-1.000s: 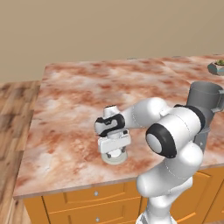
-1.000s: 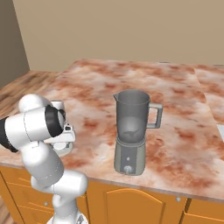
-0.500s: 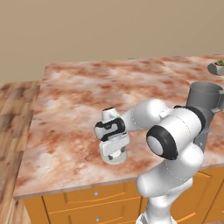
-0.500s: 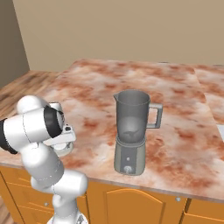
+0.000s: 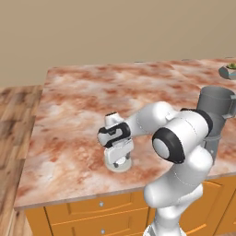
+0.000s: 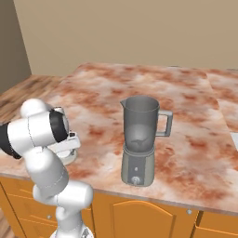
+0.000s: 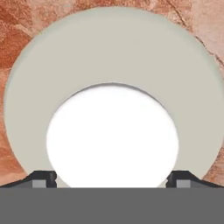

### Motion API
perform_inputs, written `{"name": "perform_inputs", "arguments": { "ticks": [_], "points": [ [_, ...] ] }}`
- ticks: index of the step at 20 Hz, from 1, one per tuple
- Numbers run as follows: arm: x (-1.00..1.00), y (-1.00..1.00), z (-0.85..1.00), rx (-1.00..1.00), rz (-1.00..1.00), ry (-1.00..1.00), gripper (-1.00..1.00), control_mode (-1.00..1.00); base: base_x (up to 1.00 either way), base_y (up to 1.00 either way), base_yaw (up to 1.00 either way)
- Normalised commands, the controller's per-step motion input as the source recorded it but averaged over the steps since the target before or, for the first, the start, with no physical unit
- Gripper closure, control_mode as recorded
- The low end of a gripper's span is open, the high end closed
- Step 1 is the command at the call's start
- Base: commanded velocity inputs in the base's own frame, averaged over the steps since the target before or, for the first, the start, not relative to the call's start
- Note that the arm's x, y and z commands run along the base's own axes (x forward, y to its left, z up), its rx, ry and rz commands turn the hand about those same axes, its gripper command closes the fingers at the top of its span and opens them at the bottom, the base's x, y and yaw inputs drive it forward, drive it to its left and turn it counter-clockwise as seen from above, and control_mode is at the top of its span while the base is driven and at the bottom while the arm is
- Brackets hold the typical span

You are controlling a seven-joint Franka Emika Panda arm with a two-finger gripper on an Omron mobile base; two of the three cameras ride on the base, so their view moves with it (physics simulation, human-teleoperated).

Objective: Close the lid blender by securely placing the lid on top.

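Observation:
The lid, a pale grey-green ring with a white centre, lies flat on the marble counter near its front edge. My gripper is closed on the white centre and points straight down over it. One fingertip stands on each side of the white centre, very close above the disc. In the left base view the gripper reaches down onto the lid, which my hand partly covers. The grey blender stands uncovered to the right, its jar mouth bare, a short way from the lid.
A dark bowl with a green plant sits at the far right of the counter. The counter's front edge and orange drawers lie just below the lid. A wooden floor shows to the left.
The hand has come down over the past second, from a little above the lid to right on it. The lid has shifted slightly with the hand, and the blender has stayed in place.

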Motion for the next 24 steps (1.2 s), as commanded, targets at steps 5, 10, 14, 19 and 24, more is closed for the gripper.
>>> {"name": "perform_inputs", "arguments": {
  "ticks": [5,10,14,19,24],
  "points": [
    [-0.13,-0.08,0.21,0.11,0.14,-0.40,1.00,-1.00,0.00,0.00,0.00],
    [-0.42,-0.31,0.82,0.00,0.06,-0.50,1.00,-1.00,0.00,0.00,0.00],
    [-0.25,-0.51,1.00,0.03,0.00,-0.31,1.00,-1.00,0.00,0.00,0.00],
    [0.00,-0.60,1.00,0.12,0.00,-0.09,1.00,-1.00,0.00,0.00,0.00],
    [0.00,-0.38,1.00,0.07,-0.02,-0.07,1.00,-1.00,0.00,0.00,0.00]
  ]
}}
